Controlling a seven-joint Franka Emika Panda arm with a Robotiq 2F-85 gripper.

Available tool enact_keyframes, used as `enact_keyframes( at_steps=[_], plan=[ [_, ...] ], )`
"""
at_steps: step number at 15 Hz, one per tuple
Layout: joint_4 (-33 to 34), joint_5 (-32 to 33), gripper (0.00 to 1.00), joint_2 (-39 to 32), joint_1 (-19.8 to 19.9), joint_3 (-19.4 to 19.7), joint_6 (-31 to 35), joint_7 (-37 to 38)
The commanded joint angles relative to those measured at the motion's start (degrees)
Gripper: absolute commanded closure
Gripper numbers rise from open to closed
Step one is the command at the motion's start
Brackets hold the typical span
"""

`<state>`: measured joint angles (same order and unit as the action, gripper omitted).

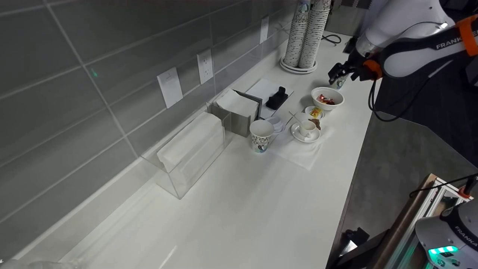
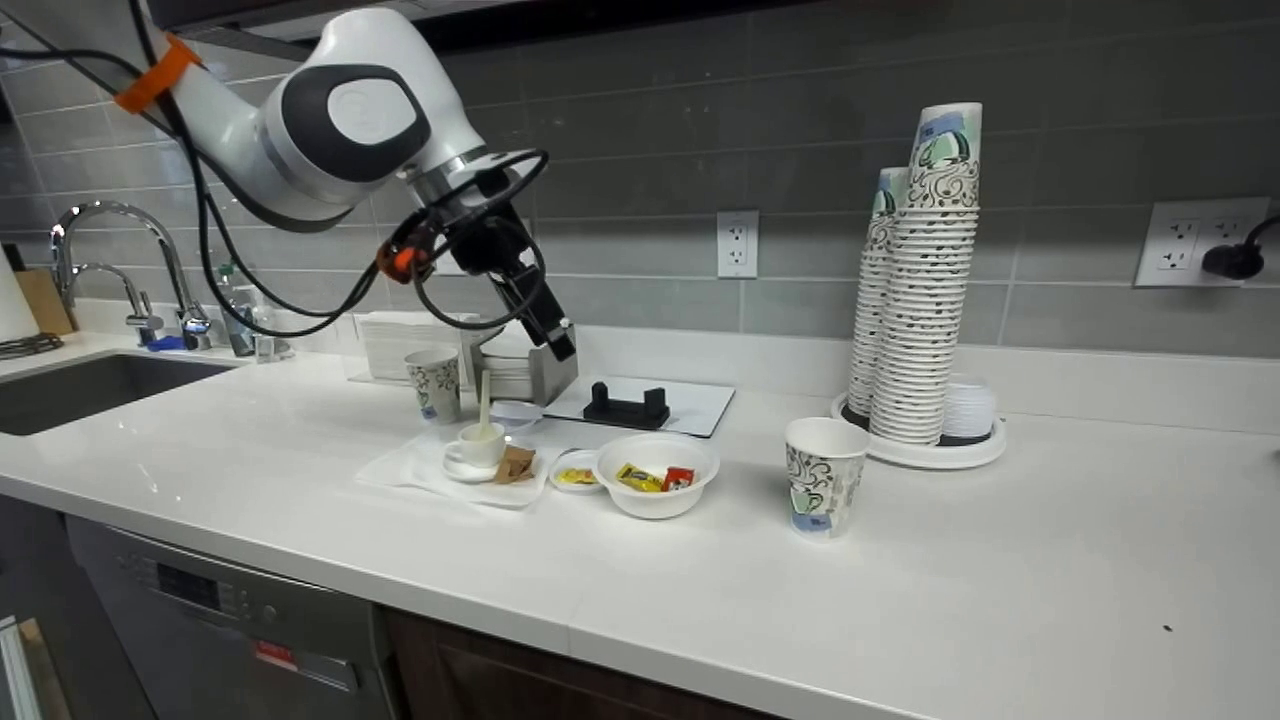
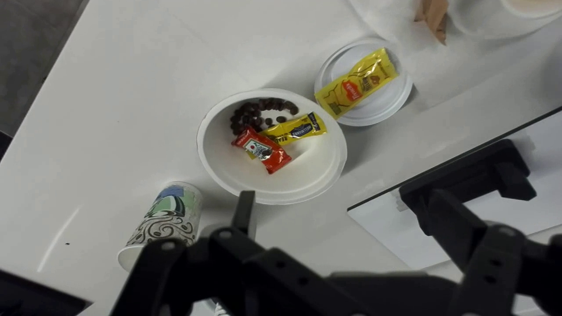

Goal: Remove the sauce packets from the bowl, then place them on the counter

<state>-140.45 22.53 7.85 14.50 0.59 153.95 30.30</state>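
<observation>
The Robotiq gripper is hovering, jaws spread; 1 red sauce packet and 1 Hellmann's packet are lying in the bowl.

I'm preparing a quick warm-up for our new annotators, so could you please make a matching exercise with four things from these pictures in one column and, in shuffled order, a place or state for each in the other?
Column one
1. red packet
2. handled cup
3. black stand
4. gripper

Column two
A. on the white board
B. open and holding nothing
C. inside the bowl
D. on a saucer

Right pairs: 1-C, 2-D, 3-A, 4-B.
</observation>
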Motion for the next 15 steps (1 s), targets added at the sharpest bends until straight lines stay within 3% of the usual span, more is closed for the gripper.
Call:
enact_keyframes(
  at_steps=[1,3,4,7,14,15],
  plan=[
    [2.4,7.1,0.00,-5.5,1.5,1.7,4.9,4.1],
    [3.7,10.0,0.00,-8.0,1.5,3.5,5.9,7.2],
    [1.4,6.4,0.00,-4.8,-0.4,4.0,4.2,3.4],
    [2.7,7.6,0.00,-7.2,-0.7,5.7,5.2,4.6],
    [4.5,7.7,0.00,-9.2,-0.8,6.0,5.2,6.1],
    [5.6,9.0,0.00,-10.6,0.8,4.7,4.8,8.3]
  ],
)
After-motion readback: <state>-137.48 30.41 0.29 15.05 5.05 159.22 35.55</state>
